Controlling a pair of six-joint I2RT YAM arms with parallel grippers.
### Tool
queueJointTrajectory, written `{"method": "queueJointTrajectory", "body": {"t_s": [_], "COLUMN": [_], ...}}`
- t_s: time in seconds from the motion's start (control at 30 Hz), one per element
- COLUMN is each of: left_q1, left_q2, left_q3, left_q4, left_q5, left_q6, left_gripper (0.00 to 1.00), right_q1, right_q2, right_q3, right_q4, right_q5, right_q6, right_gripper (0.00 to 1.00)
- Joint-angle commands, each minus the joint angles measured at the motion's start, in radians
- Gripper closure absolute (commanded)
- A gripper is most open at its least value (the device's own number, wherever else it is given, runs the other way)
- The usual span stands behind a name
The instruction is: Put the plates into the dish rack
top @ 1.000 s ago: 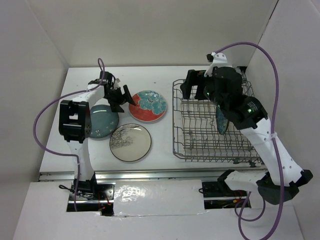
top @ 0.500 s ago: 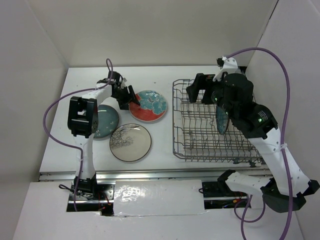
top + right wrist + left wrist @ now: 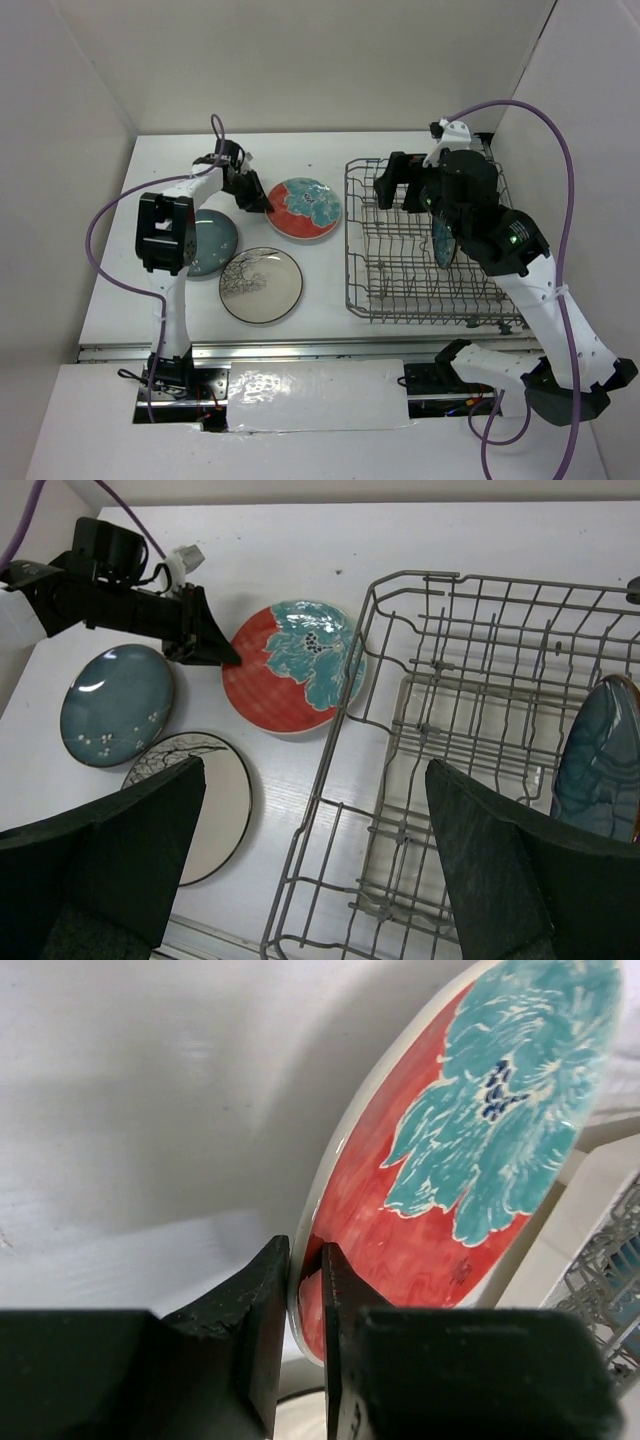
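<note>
My left gripper [image 3: 258,205] [image 3: 306,1260] is shut on the left rim of the red plate with the teal flower [image 3: 305,208] [image 3: 450,1160] [image 3: 290,670], one finger above the rim and one below. The held edge looks slightly raised off the table. A teal plate [image 3: 205,243] [image 3: 115,705] and a grey-white plate with a branch drawing [image 3: 261,285] [image 3: 226,805] lie flat at the left. Another teal plate [image 3: 443,240] [image 3: 600,760] stands upright in the dish rack [image 3: 349,240] [image 3: 341,716]. My right gripper [image 3: 397,185] [image 3: 315,770] hangs open above the rack's left side, holding nothing.
White walls close in the table at the back and on both sides. The rack fills the right half of the table. Purple cables arc over both arms. The left arm's forearm passes above the teal plate on the table.
The left gripper moved to the red plate and shut on its left rim; the plate shifted slightly right. The right arm shifted a little over the rack, still open.
</note>
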Motion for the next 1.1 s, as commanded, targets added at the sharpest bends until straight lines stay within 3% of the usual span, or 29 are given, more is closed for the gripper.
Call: {"method": "queueJointTrajectory", "body": {"t_s": [0.0,0.3,0.6,0.87,1.07], "left_q1": [0.009,0.112,0.194,0.210,0.211], "left_q2": [-0.085,-0.346,-0.572,-0.685,-0.713], "left_q3": [0.085,0.031,-0.030,-0.087,-0.154], "left_q4": [-0.061,-0.055,-0.082,-0.030,0.086], "left_q5": [-0.027,0.149,0.231,0.526,0.761], "left_q6": [0.020,0.059,0.086,0.084,0.027], "left_gripper": [1.00,1.00,1.00,1.00,1.00], "right_q1": [-0.009,-0.020,-0.029,-0.060,-0.066], "right_q2": [0.015,0.099,0.142,0.214,0.248], "right_q3": [0.002,0.044,0.032,0.045,0.013], "right_q4": [-0.029,-0.053,-0.020,0.014,0.094], "right_q5": [-0.003,-0.119,-0.248,-0.463,-0.540], "right_q6": [0.009,0.012,0.035,0.084,0.118], "right_gripper": [0.03,0.03,0.03,0.02,0.00]}}
